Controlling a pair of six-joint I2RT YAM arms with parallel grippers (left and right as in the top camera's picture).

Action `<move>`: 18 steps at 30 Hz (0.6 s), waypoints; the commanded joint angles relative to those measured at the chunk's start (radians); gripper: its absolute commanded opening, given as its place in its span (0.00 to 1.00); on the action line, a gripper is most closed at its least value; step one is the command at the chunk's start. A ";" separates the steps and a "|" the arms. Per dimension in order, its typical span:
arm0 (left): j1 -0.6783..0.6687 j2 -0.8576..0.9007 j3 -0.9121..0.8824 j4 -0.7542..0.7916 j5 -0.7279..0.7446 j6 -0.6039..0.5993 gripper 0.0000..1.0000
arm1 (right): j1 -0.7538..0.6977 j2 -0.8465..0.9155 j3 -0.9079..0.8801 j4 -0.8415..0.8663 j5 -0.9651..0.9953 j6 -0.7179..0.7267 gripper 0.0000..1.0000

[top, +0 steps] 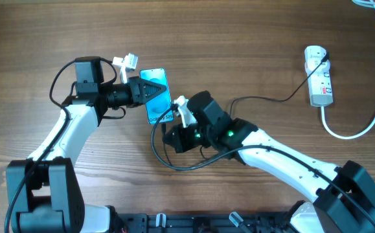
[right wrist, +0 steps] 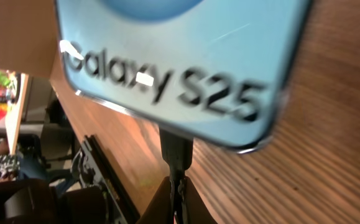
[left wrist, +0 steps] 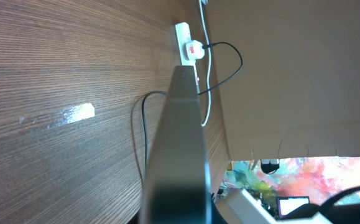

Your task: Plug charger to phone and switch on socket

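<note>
**Both end effectors gripping, charger tip at the phone's lower edge**

The left end effector (top: 149, 90) is closed narrow on the small rectangular phone (top: 160, 107) with the bright turquoise screen, gripping it at the end away from the printed text. In the left wrist view the phone (left wrist: 180, 155) shows edge-on as a grey slab running straight out ahead of the end effector.

The right end effector (right wrist: 176, 200) is pinched shut on the long thin black charger (right wrist: 177, 152), just behind its small connector. The connector stands directly ahead of the fingertips and meets the phone's (right wrist: 180, 56) text end, below the dark "Galaxy S25" lettering. Whether it is fully seated I cannot tell. From above, the right end effector (top: 181, 111) sits just beside that same end of the phone, and the black cable loops on the brown wooden counter (top: 239, 39) behind it.

The white elongated socket (top: 319, 81) with small red marks lies well apart from both end effectors, far out past the right one, with the black plug in it and its white lead (top: 362, 129) curving away. In the left wrist view the socket (left wrist: 189, 46) lies beyond the phone's far end.
</note>
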 commanded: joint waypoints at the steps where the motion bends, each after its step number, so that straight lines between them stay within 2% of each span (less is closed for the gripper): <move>1: -0.006 0.000 -0.001 0.003 0.041 0.048 0.04 | -0.008 0.009 0.007 -0.005 -0.018 0.011 0.04; 5: -0.006 0.000 -0.001 0.004 0.041 0.050 0.04 | -0.008 0.009 0.011 -0.016 -0.071 0.011 0.04; 10: -0.005 0.000 -0.001 0.007 0.037 0.050 0.04 | 0.007 0.009 0.011 -0.117 -0.137 -0.071 0.04; 18: -0.006 0.000 -0.001 0.006 0.037 0.051 0.04 | 0.007 0.009 0.092 -0.215 -0.098 -0.140 0.05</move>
